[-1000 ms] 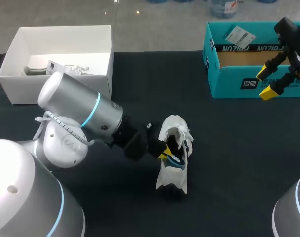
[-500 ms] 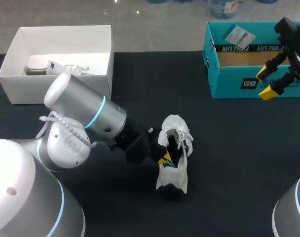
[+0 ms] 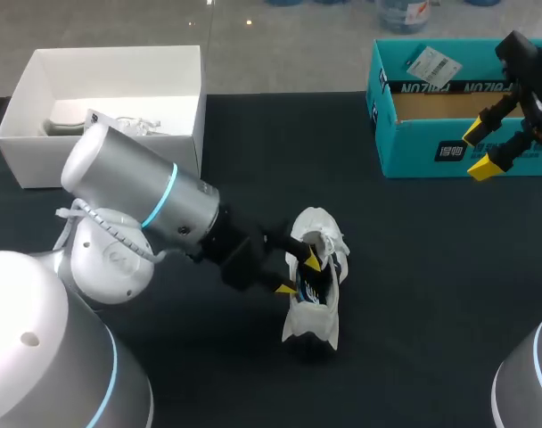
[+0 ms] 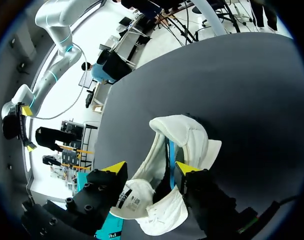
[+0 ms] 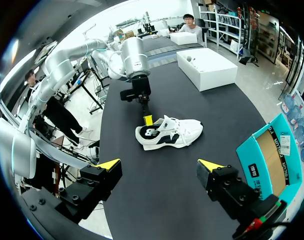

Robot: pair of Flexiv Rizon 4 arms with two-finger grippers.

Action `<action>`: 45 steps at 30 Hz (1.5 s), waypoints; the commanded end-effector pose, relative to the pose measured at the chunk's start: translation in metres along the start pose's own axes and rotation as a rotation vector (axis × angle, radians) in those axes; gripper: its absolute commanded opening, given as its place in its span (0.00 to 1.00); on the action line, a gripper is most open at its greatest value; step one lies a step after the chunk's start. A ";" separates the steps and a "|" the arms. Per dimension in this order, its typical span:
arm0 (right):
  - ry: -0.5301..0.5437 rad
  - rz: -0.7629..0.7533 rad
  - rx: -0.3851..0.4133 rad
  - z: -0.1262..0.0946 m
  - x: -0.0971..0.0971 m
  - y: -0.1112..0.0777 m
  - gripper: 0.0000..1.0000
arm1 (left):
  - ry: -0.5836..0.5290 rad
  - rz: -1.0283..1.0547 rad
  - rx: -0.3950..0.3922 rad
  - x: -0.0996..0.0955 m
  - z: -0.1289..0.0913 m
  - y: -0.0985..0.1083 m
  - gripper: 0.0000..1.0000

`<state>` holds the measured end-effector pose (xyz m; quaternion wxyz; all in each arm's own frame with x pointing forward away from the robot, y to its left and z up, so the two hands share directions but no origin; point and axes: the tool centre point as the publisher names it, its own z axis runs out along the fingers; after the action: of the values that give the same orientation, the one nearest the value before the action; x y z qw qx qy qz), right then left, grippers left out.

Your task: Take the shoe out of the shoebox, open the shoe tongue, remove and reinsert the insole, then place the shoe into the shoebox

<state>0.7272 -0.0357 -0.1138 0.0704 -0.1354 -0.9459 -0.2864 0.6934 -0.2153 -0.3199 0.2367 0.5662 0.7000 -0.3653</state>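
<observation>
step: tongue/insole stage, by my reading | sneaker (image 3: 314,303) on its sole mid-surface (image 3: 414,285), outside teal shoebox (image 3: 414,152) | left end effector (image 3: 298,275): fingers apart at shoe mouth, gripping nothing | right end effector (image 3: 478,150): apart, empty, over shoebox | next: close fingers, press insole down into shoe

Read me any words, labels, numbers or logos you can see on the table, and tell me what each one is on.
Nothing here reads reliably enough to quote.
White lettering on the teal shoebox: upside down and blurred.
Black label on its front wall: too small.
White tag on its rim: too small.
Side logo on the shoe: a mark, no words.
Small black patch on the shoe: blurred.
</observation>
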 end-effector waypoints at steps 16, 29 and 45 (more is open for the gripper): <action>0.001 0.000 0.004 0.001 -0.001 0.001 1.00 | 0.182 0.063 0.040 -0.001 -0.030 -0.008 0.00; 0.001 0.000 0.004 0.001 -0.001 0.001 1.00 | 0.244 0.083 0.036 0.017 -0.028 -0.011 0.00; 0.001 0.000 0.004 0.001 -0.001 0.001 1.00 | 0.276 0.070 0.039 0.020 -0.002 -0.010 0.00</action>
<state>0.7272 -0.0357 -0.1138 0.0704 -0.1354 -0.9459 -0.2864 0.6769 -0.1913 -0.3237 0.1428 0.6390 0.6979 -0.2903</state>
